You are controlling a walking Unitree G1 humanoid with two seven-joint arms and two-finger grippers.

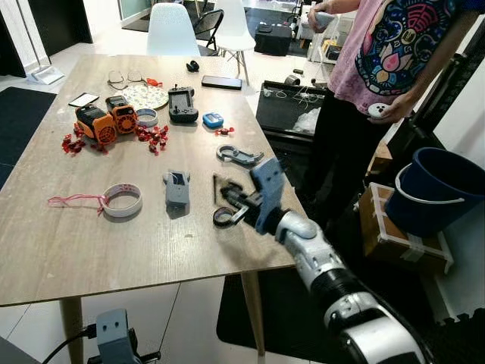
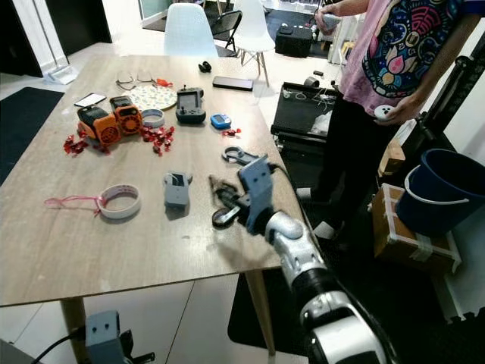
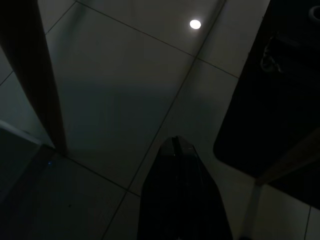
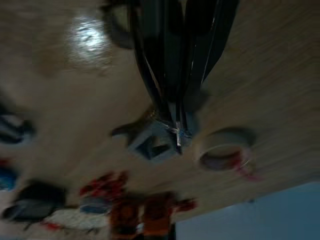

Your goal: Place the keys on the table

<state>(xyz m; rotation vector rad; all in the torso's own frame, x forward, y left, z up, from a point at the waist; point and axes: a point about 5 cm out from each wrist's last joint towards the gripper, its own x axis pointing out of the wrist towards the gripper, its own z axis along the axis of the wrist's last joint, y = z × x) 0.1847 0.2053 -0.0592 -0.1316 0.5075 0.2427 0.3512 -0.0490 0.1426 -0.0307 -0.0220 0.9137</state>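
At the lower centre of the frame, the right gripper (image 1: 231, 203) moves over the desk (image 1: 45, 250), fingers pinched together on the keys (image 1: 224, 215), whose ring hangs down, its contact with the wood unclear; release is still left. Beyond lie one grey box (image 1: 176, 189), two tape rolls, one carabiner (image 1: 238, 155) and two orange gadgets.

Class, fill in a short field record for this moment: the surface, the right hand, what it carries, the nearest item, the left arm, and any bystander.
surface: wooden table
right hand: over the table's near right part, fingers together
carried: keys, ring hanging down; contact with the tabletop unclear
nearest item: grey block, beside the keys
left arm: hangs idle, left hand above floor tiles
bystander: person past the table's right edge
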